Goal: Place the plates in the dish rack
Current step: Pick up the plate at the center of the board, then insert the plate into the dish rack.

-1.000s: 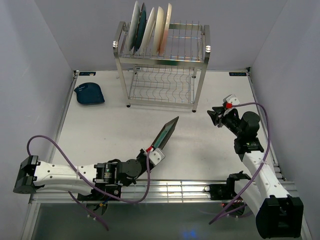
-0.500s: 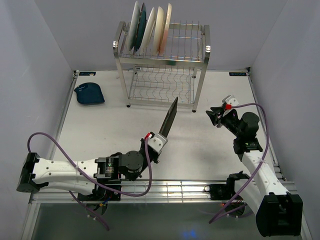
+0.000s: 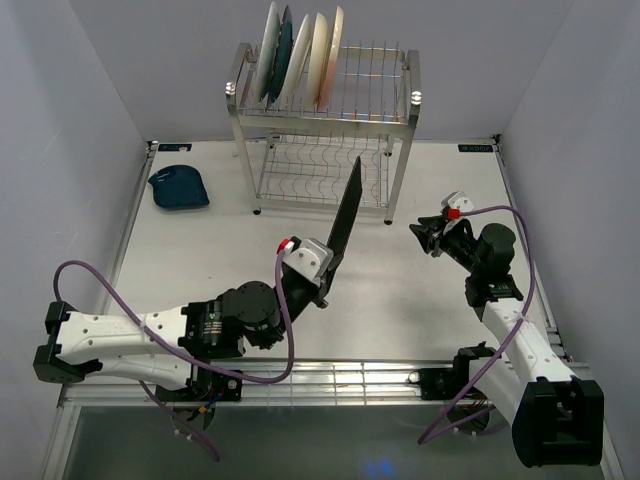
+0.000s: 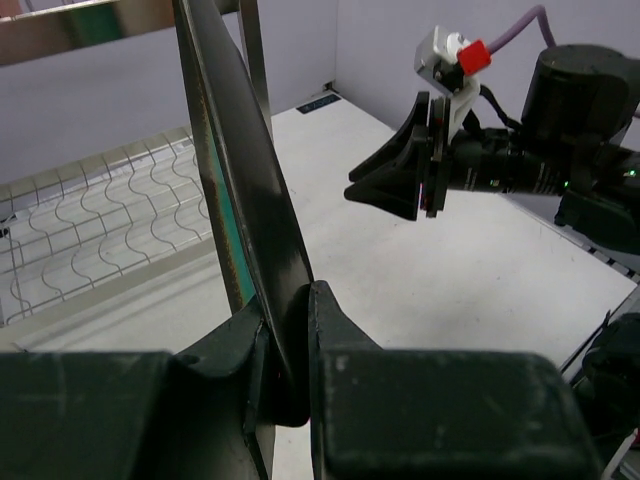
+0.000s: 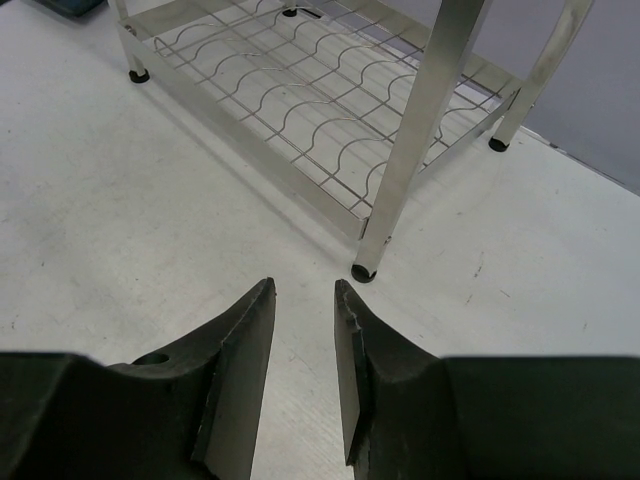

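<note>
Now five plates (image 3: pixel 298 60) in rack (image 3: pixel 395 110), one square plate (image 3: pixel 347 205) in left claw (image 3: pixel 322 272); right claw (image 3: pixel 425 235) narrow, empty.

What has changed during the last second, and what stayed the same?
The left tool, shut on the square green plate, carried it up and toward the dish rack and turned it from slanted to nearly upright. The right tool, open and empty, drifted slightly to its left. The plates on the top shelf and the small dark blue plate on the table did not move.
</note>
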`<state>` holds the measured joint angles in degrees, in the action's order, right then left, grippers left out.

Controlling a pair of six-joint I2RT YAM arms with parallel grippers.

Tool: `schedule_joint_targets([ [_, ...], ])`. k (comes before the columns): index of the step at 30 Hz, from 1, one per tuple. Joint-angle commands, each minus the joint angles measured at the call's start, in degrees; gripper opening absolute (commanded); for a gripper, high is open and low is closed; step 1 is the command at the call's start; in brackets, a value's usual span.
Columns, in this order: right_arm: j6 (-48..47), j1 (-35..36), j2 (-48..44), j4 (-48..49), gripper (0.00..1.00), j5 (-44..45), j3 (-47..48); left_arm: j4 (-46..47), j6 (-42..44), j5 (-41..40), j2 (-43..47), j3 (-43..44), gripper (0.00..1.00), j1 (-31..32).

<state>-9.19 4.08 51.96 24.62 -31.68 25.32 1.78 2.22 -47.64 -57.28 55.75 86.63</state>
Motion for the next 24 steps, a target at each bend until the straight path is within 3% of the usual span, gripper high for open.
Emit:
schedule_joint_targets([
  [1,0.5,-0.3,0.2,3.2,0.36,-1.0,0.0,15.2,6.4,0.1,0.2,7.0,0.00,-0.2],
  [7,0.6,-0.3,1.1,3.5,0.36,-1.9,0.2,26.7,14.3,2.1,-3.1,10.9,0.00,-1.7],
  [18,0.2,-0.3,1.4,3.6,0.35,-2.7,0.2,24.6,16.7,9.7,-11.2,25.0,0.00,-9.3],
  [24,0.1,-0.3,1.6,3.5,0.35,-3.0,0.3,23.7,17.1,17.7,-16.5,32.4,0.00,-13.1],
])
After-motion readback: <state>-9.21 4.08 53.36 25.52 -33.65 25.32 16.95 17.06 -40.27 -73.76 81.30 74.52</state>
